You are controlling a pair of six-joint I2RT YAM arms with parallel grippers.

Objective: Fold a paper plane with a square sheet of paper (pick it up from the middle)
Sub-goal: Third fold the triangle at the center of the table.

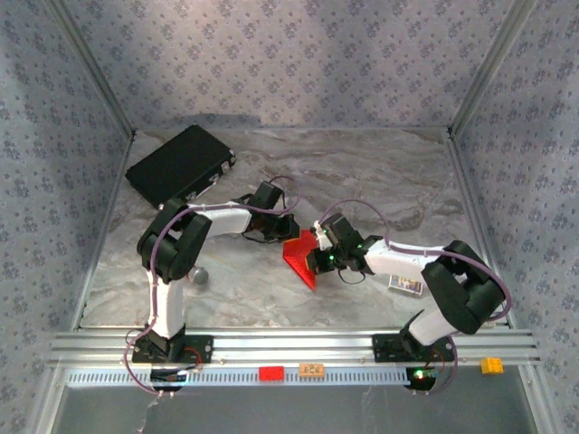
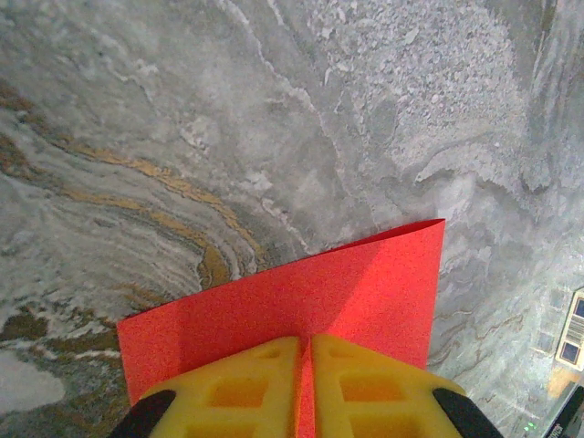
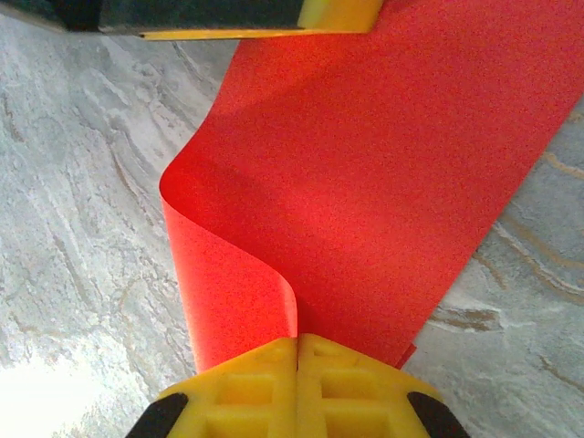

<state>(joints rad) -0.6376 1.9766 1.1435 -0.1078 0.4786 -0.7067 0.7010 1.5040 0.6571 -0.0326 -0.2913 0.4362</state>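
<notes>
Square sheet of paper (image 1: 301, 258): light, limp, crease-prone, we judge. Left tool (image 2: 304, 351) and right tool (image 3: 297, 351) each pinch an edge, sound holds.

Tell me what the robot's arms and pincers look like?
The left arm and right arm are white tubes with chunky black joints and thin purple cables. The left pincer and right pincer have yellow fingers with square hollows and black corners.

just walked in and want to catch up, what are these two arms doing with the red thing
Both arms are holding a red sheet of paper over the marble table. The left gripper is shut on one edge, the right gripper on the opposite side, where the sheet curls into a soft bend. It's not a plane yet.
</notes>
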